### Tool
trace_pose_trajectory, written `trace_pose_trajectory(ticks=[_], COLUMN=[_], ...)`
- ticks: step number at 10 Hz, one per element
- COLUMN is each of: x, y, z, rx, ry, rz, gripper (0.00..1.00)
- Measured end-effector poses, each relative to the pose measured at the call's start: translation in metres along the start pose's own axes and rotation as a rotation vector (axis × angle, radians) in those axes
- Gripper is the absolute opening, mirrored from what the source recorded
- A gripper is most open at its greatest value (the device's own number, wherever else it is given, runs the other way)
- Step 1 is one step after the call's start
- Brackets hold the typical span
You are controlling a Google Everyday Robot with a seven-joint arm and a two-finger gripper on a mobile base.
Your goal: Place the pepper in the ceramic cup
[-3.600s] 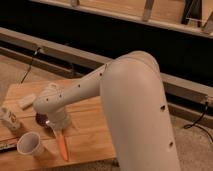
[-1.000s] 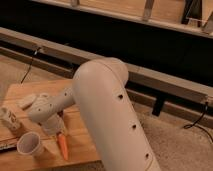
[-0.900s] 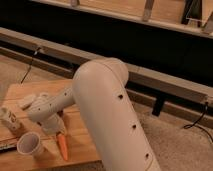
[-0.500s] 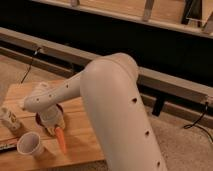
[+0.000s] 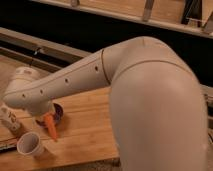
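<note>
Pepper: The orange pepper is in the lower left of the frame. It points down, and its thin tip leans a little to the right. Its top end goes up into my end effector.
End effector: My end effector sits right at the top of the pepper, mostly tucked under the big white arm. It is squeezed tight on the pepper's top end, so I have hold of it.
Ceramic cup: The ceramic cup stands near the bottom left corner, upright, with its mouth up. I see nothing inside it. The pepper is near it, up and to the right, and not over its mouth.
Done: I have grabbed the pepper.
Left to do: I think I must bring the pepper over the cup's mouth, lower it, and let go.
Not sure: I cannot tell if the tip touches the tabletop.
Around: A dark bowl sits just behind the pepper. A white bottle stands at the left edge.
</note>
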Motion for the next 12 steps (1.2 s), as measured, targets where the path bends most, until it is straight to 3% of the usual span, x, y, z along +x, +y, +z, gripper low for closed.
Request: trace_pose_trajectory(ticks=[1,2,3,6,9,12], x=[-0.005,-0.006,-0.005,0.005,0.012,0.007], y=[0.009,0.015,0.025,0.042,0.056,0.068], z=[-0.018,-0.024,-0.03,-0.035,-0.029,-0.024], rx=[-0.029,-0.056,-0.111,-0.228,-0.272,-0.283], ry=[-0.077,-0.118,-0.172,-0.266,-0.295,-0.307], rz=[-0.019,-0.032,-0.049,-0.101,-0.189,-0.256], gripper=[0.0,0.0,0.0,0.0,0.0,0.0])
